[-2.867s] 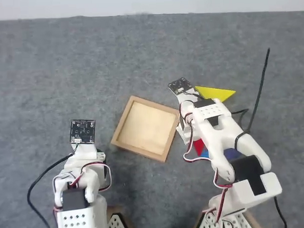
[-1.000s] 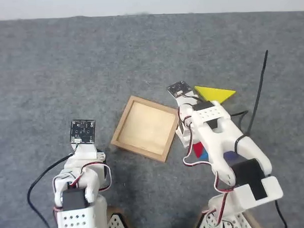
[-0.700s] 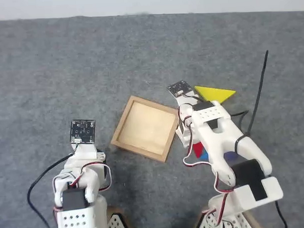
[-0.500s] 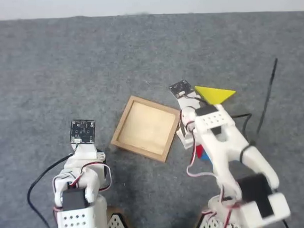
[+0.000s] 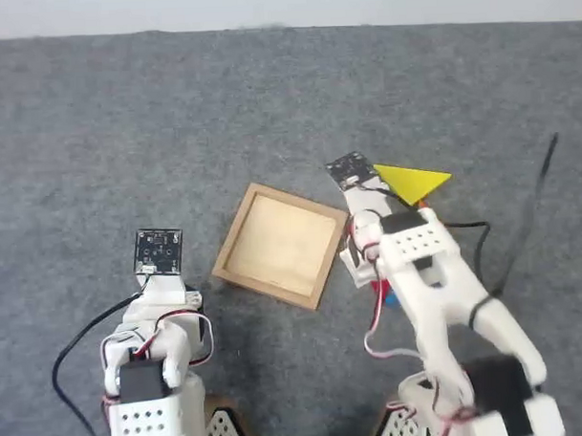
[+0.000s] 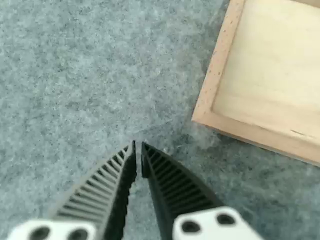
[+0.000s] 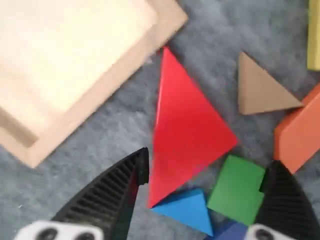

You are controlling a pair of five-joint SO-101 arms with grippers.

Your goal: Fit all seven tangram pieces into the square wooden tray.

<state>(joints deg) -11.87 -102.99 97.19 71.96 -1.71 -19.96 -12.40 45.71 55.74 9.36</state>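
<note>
Red triangle (image 7: 183, 132) next, flat on desk (image 7: 210, 30) just beside wooden tray (image 7: 107, 75) corner. Lower wide-open, empty rt jaws astride it; pinch w/o nudging green square (image 7: 236, 189). Leave lt jaws near-shut, empty.

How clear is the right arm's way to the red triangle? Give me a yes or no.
Probably yes: the open right pincer hangs right over the red triangle, whose top is bare. The green square beside it may crowd one finger.
</note>
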